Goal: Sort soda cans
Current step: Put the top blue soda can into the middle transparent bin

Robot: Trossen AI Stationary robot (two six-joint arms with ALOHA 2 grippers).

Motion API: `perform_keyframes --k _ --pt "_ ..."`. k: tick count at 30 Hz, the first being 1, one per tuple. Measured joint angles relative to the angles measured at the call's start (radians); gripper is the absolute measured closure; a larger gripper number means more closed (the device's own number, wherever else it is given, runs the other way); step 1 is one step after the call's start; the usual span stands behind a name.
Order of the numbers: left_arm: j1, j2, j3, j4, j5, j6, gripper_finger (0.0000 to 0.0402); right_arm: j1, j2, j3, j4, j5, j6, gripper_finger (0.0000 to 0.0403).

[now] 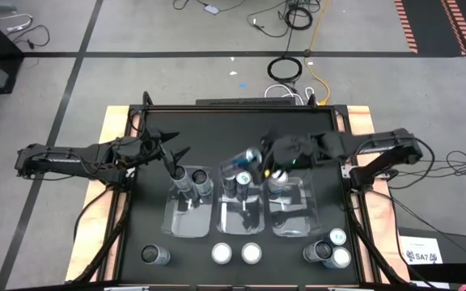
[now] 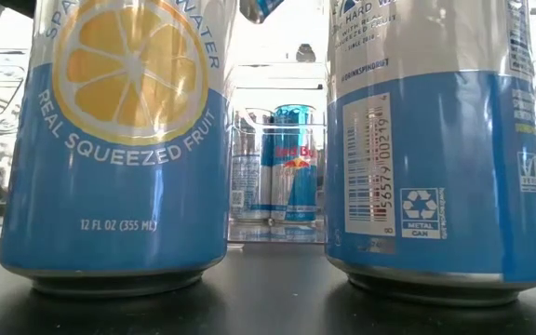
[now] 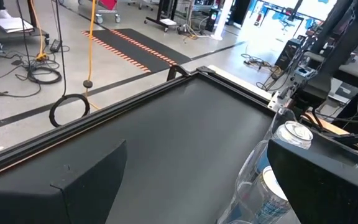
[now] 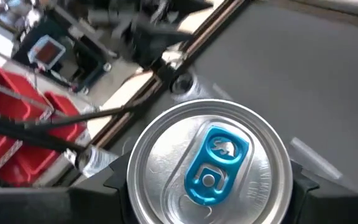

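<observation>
My right gripper [image 1: 257, 158] is shut on a blue soda can [image 1: 245, 158] held in the air above the middle clear bin [image 1: 238, 217]. In the right wrist view its silver top with a blue tab [image 4: 210, 165] fills the space between my fingers. The can's lower end also shows at the top of the low view [image 2: 262, 7]. Each of the three bins holds cans standing upright, among them blue-and-silver ones [image 2: 293, 166]. My left gripper [image 1: 174, 155] hangs open over the table's far left, beside the left bin [image 1: 188, 212], touching nothing. My right gripper pinches the can between its two fingers, one finger [image 4: 107, 186] on each side of the wall just below the top rim [image 4: 134, 177]. The fingers come from the table's right, slanting down. The can is lifted clear and tilted, its top turned back toward the wrist.
Loose cans stand along the near edge: a dark one [image 1: 155, 255], two white-topped ones [image 1: 222, 254] [image 1: 251, 253] and a group of three at the near right [image 1: 330, 249]. Two large blue cans [image 2: 119, 140] [image 2: 435, 140] fill the low view. The far third of the black table [image 1: 217, 129] is bare.
</observation>
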Motion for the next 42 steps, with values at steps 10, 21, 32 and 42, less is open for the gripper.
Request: perform_keyframes --k 10,21,32,42 --pt "0.0 0.0 0.0 0.001 0.0 0.0 0.0004 0.109 0.078 0.0 -0.002 -0.024 0.019 0.0186" --pt "0.0 0.0 0.0 0.0 0.0 0.0 0.0004 0.121 0.209 0.0 -0.051 -0.029 -0.044 0.0186" --pt "0.0 0.0 0.0 0.0 0.0 0.0 0.0004 0.061 0.386 0.0 -0.085 -0.037 -0.083 0.0186" --pt "0.0 0.0 0.0 0.0 0.0 0.0 0.0004 0.018 0.461 0.0 -0.071 -0.082 -0.064 0.0182"
